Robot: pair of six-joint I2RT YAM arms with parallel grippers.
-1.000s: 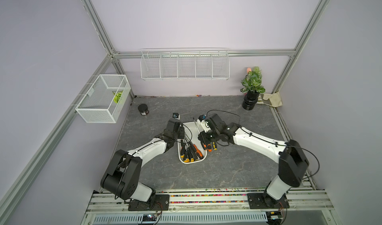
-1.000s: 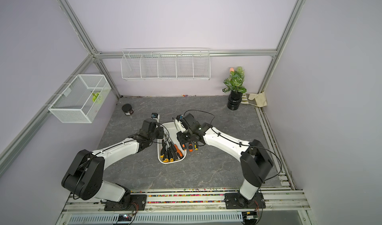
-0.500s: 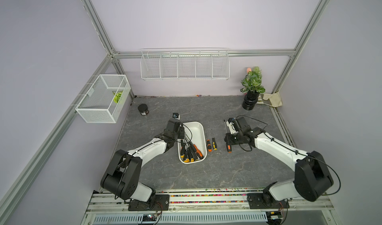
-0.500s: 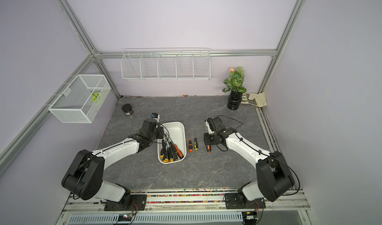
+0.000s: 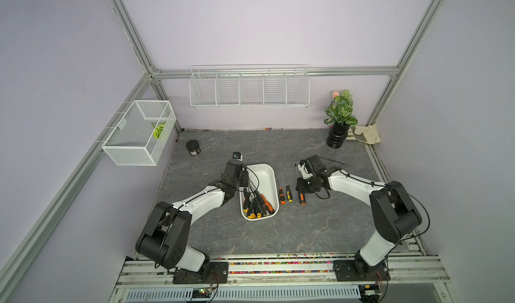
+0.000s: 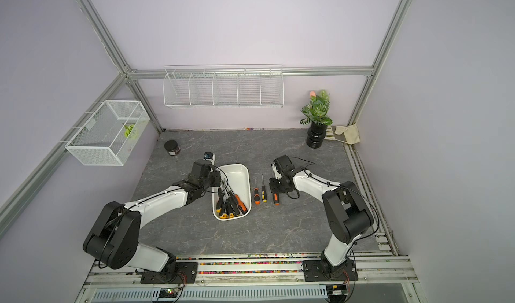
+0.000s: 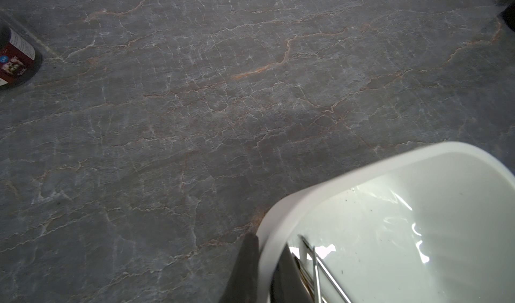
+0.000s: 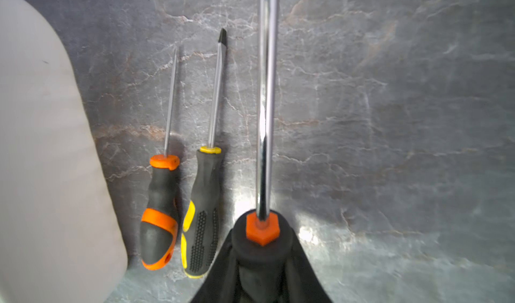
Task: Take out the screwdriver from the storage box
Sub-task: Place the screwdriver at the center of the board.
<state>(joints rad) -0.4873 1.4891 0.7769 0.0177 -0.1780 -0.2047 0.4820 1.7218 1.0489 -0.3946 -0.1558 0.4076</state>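
- Table (image 5: 306,226): grey marbled slab under both grippers, carrying everything below.
- Storage box (image 5: 264,176): white, smooth-walled tub sitting on the table. The left gripper is near the far end of one of its long sides, and the right gripper stands off from the opposite long side. The end of the box beyond the left gripper's grip is bare, as both top views show.
- Heap of screwdrivers (image 5: 256,204): black handles trimmed in orange and yellow, piled inside the box. Their steel shafts run up close beside the left gripper's inner finger.
- Left gripper (image 7: 266,257): closed on the storage box wall. One dark finger (image 7: 245,268) is outside the rim and the other is inside it.
- Right gripper (image 8: 262,259): clamped around the black handle of the long screwdriver, outside the box.
- Long screwdriver (image 8: 266,106): orange hex collar, bright shaft pointing straight away from the right gripper. It is out of the storage box; I cannot tell whether it touches the table.
- Orange-banded screwdriver (image 8: 160,212) and yellow-trimmed screwdriver (image 8: 202,218): flat on the table side by side, between the right gripper and the box. They lie parallel to the gripped one, with the orange-banded one nearer the box.
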